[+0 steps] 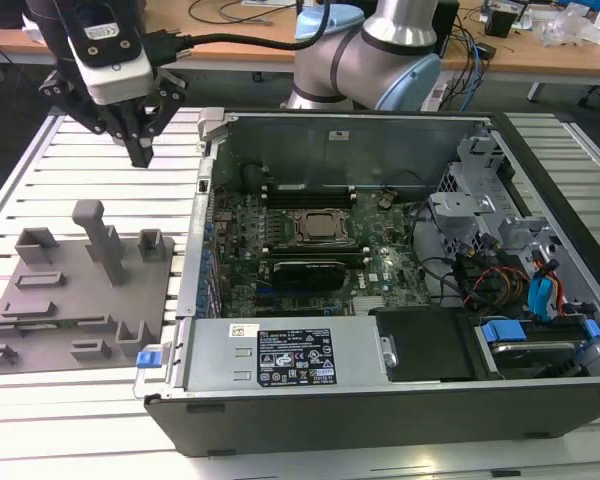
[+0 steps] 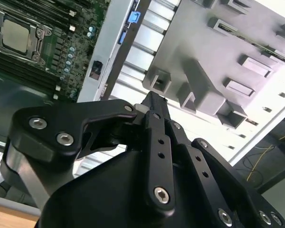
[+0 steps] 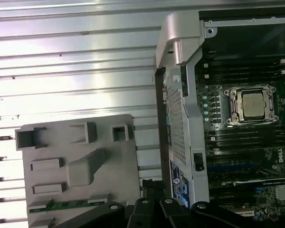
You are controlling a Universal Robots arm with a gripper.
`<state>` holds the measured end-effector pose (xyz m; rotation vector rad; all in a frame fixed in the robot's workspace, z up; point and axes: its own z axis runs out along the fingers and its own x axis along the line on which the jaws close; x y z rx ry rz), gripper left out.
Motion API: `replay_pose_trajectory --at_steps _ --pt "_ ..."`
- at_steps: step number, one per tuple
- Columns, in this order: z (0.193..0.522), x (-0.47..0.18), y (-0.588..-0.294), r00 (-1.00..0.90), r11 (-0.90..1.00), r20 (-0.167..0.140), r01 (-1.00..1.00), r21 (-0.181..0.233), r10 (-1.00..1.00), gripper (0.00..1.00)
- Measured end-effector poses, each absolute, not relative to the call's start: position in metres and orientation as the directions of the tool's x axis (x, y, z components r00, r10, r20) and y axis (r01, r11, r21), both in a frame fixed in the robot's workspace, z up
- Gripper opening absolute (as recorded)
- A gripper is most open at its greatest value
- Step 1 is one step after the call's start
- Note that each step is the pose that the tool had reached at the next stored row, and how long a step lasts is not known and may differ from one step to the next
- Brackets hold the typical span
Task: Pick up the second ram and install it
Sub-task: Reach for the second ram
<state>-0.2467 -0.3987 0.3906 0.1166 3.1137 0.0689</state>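
Note:
The second ram (image 3: pixel 61 204) is a thin green stick standing on its long edge in the slotted holders of the grey tray (image 3: pixel 118 161). It shows as a thin edge (image 2: pixel 271 48) in the second wrist view. My gripper (image 1: pixel 140 152) hangs above the slatted table, behind the tray (image 1: pixel 80 300) and on the exterior view's left of the open computer case (image 1: pixel 280 420). Its black fingers (image 2: pixel 152 102) are pressed together with nothing between them. The motherboard (image 1: pixel 380 270) lies inside the case, with long black slots (image 1: pixel 310 188) beside the processor socket (image 1: pixel 318 226).
The tray carries raised posts (image 1: pixel 102 240) and small brackets. A case wall with a metal latch (image 1: pixel 210 125) stands between the tray and the motherboard. Cables and drive bays (image 1: pixel 520 290) fill the case's side on the exterior view's right. The arm's base (image 1: pixel 380 50) is behind the case.

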Motion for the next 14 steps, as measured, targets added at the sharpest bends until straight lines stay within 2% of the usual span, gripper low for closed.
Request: replay_pose_trajectory --at_steps 14 --pt "0.389 -0.284 -0.399 -0.997 0.996 -0.023 0.074 0.045 0.075 0.11"
